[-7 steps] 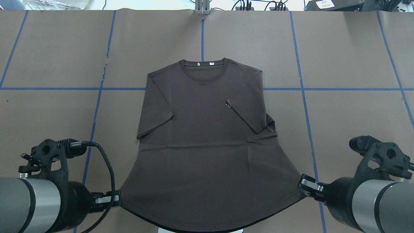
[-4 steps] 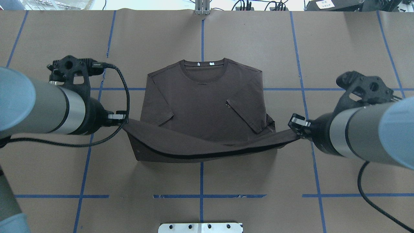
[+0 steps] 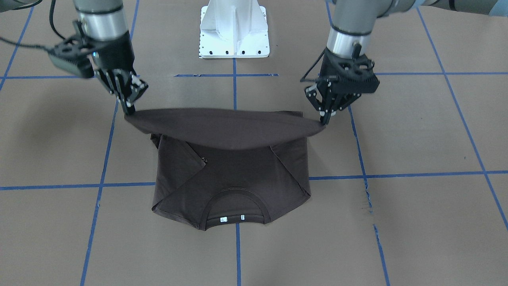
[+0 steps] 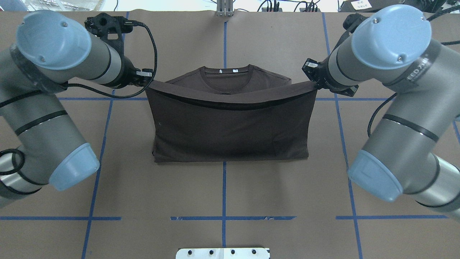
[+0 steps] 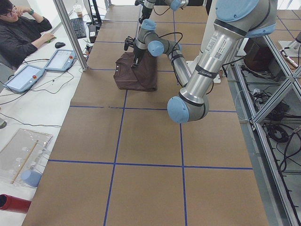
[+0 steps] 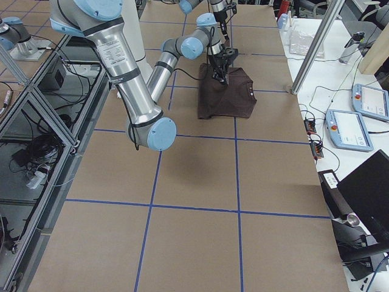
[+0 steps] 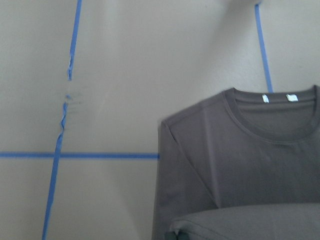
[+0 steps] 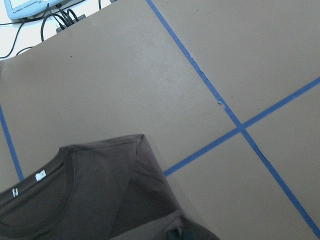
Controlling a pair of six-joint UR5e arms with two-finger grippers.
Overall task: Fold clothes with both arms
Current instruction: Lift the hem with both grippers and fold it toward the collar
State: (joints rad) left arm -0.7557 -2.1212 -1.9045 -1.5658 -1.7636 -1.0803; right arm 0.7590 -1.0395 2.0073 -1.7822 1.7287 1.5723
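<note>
1. Front-facing view: the T-shirt (image 3: pixel 234 186) lies mid-table (image 3: pixel 416 131), with its collar (image 3: pixel 237 206) toward the bottom of the view, away from the robot. The left gripper (image 3: pixel 324 118) and the right gripper (image 3: pixel 129 111) each pinch one corner of the hem (image 3: pixel 222 131), jaws clamped tight on the cloth. The hem hangs stretched between them above the sleeves.
2. Overhead view: the T-shirt (image 4: pixel 230 133) is doubled over, its fold edge (image 4: pixel 230 158) toward the robot. The lifted hem (image 4: pixel 230 100) reaches just short of the collar (image 4: pixel 225 72). The neck points to the far table edge, and the folded shape's long axis runs side to side. The left gripper (image 4: pixel 146 80) and right gripper (image 4: pixel 313 82) grip opposite ends of the hem.
3. Exterior left: the T-shirt (image 5: pixel 141 77) is a small dark bundle far along the table; the grip is too small to judge.
4. Exterior right: the T-shirt (image 6: pixel 234 100) has its hem raised, with its collar toward the view's right.
5. Left wrist: the collar (image 7: pixel 272 132) sits upper right, and the raised hem (image 7: pixel 250 220) fills the bottom edge.
6. Right wrist: the collar (image 8: pixel 75 200) sits lower left, near a blue tape line (image 8: pixel 200 152).
</note>
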